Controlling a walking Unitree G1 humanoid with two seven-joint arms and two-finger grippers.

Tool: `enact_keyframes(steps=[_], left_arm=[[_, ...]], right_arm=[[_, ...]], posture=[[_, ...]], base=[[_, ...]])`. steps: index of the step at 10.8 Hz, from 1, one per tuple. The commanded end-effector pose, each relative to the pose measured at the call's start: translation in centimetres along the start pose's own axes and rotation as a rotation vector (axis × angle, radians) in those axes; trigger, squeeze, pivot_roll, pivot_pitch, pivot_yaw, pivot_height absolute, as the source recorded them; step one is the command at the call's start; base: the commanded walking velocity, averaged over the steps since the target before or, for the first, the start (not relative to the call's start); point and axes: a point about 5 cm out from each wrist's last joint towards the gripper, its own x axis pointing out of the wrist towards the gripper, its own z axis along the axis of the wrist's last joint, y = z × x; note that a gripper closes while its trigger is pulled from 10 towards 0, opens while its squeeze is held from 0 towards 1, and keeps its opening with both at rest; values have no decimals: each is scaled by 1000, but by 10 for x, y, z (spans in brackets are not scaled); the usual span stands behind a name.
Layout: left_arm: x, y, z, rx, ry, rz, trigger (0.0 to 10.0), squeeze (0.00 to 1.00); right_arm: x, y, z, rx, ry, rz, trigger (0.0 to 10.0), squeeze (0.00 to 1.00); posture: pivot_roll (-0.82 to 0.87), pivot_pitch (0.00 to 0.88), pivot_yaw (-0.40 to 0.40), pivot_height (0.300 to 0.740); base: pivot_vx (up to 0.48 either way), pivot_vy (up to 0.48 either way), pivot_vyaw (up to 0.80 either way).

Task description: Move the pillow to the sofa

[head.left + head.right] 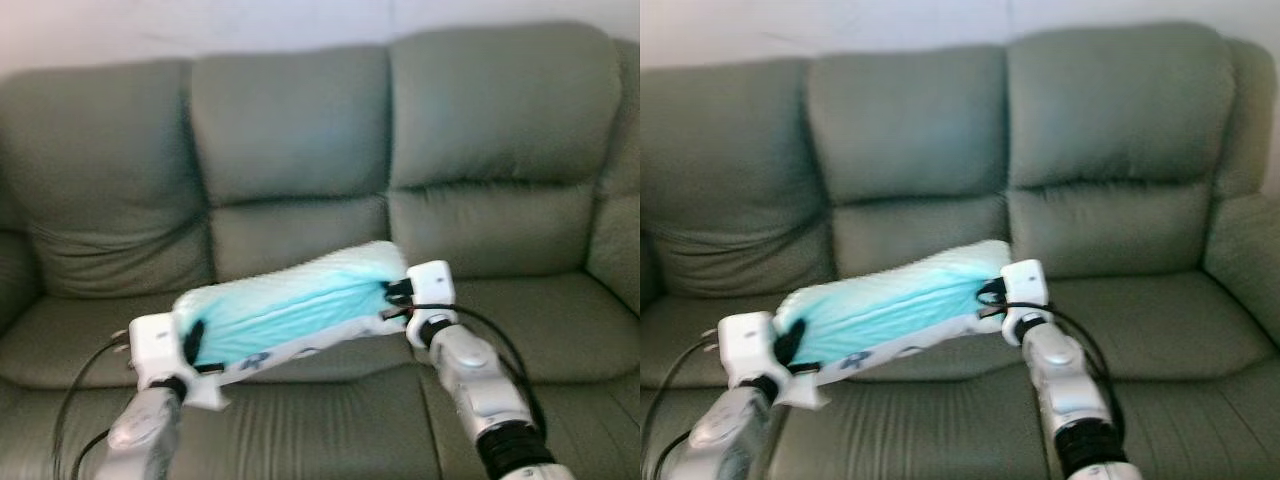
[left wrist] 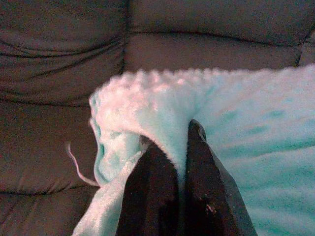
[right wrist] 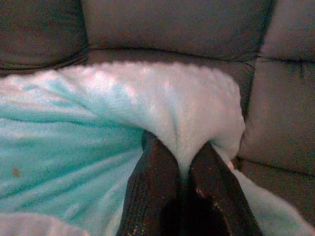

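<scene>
A fluffy white and turquoise pillow [image 1: 285,305] hangs stretched between my two arms, just above the middle seat of the grey-green sofa [image 1: 300,130]. My left gripper [image 1: 193,345] is shut on the pillow's left end, and its black fingers [image 2: 152,191] pinch a fold of the fabric. At the other end my right gripper [image 1: 393,298] is shut on the pillow's right corner, with the fingers [image 3: 155,184] squeezing the plush. The pillow tilts, higher at the right end.
The sofa has three seat cushions [image 1: 540,320] and three back cushions [image 1: 500,100], with an armrest [image 1: 1245,260] at the right. A pale wall [image 1: 200,25] runs behind it. Black cables [image 1: 75,400] loop off both wrists.
</scene>
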Motion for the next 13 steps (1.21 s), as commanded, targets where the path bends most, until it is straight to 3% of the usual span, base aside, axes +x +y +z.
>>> enact_keyframes(steps=[1, 7, 13], left_arm=[[0, 6, 4, 10, -6, 26, 10000, 0], [0, 2, 2, 35, 11, 7, 10000, 0], [-1, -6, 5, 63, -14, -37, 10000, 0]], right_arm=[[1, -6, 10, -10, -31, -20, 10000, 0], [1, -7, 9, -7, -30, -27, 10000, 0], [1, -6, 9, -3, -28, -30, 10000, 0]], posture=[[-214, 0, 86, 740], [-215, 0, 87, 740], [-215, 0, 90, 740]], base=[[0, 0, 0], [0, 480, 0], [0, 0, 0]])
